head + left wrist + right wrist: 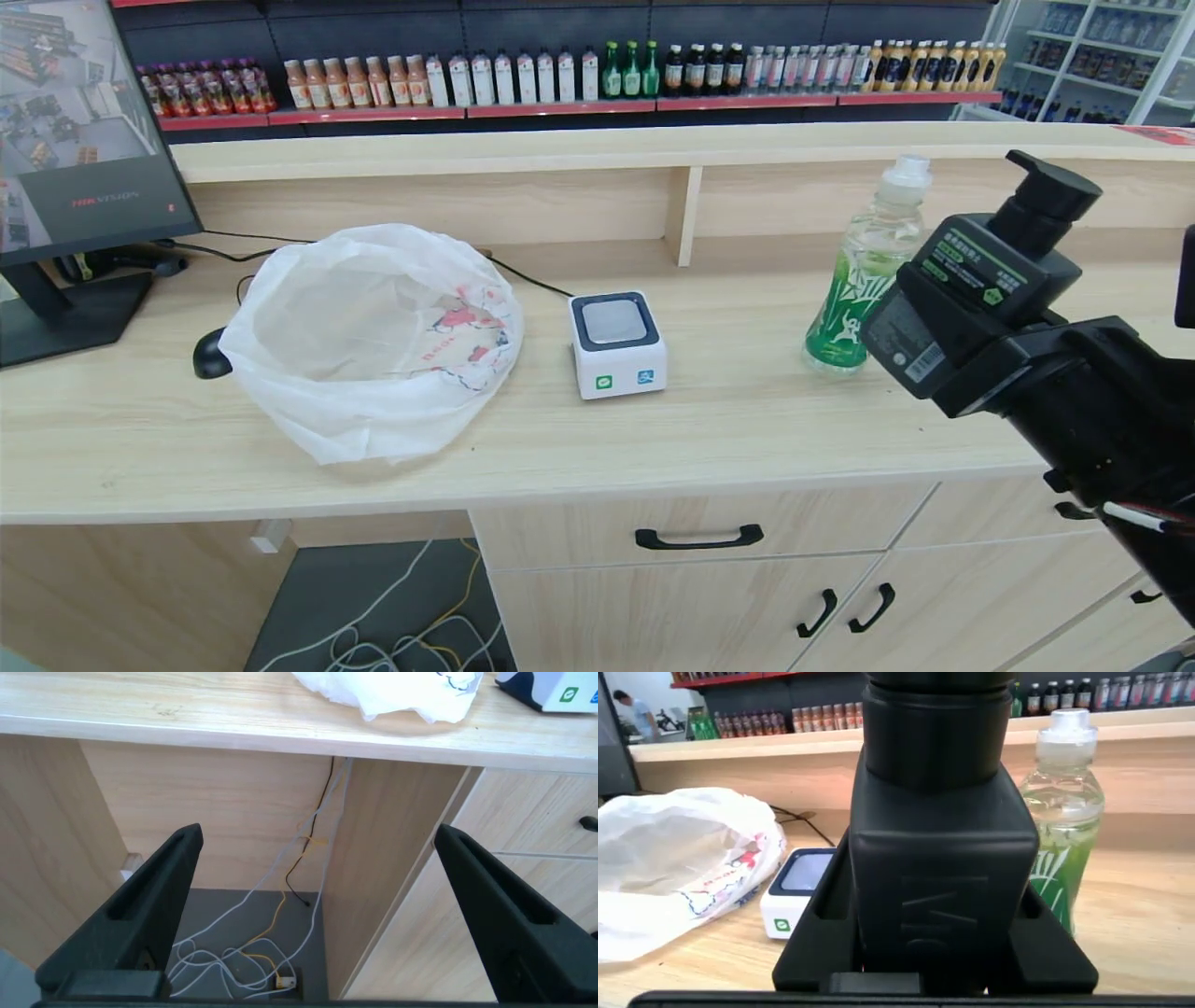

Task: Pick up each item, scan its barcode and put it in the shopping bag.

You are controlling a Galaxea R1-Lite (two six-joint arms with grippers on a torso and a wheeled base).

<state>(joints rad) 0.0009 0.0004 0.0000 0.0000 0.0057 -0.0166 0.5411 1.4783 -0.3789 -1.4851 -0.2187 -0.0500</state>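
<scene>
Plastic looks stiff, probably heavy: at frame right, my right gripper [971,369] clamps the black pump bottle [990,271] by flat sides.

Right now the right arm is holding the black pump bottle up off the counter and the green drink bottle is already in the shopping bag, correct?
One thing is off. The black pump bottle is held off the counter, but the green drink bottle is not in the shopping bag: the head view shows it upright on the counter, right of the scanner.
</scene>
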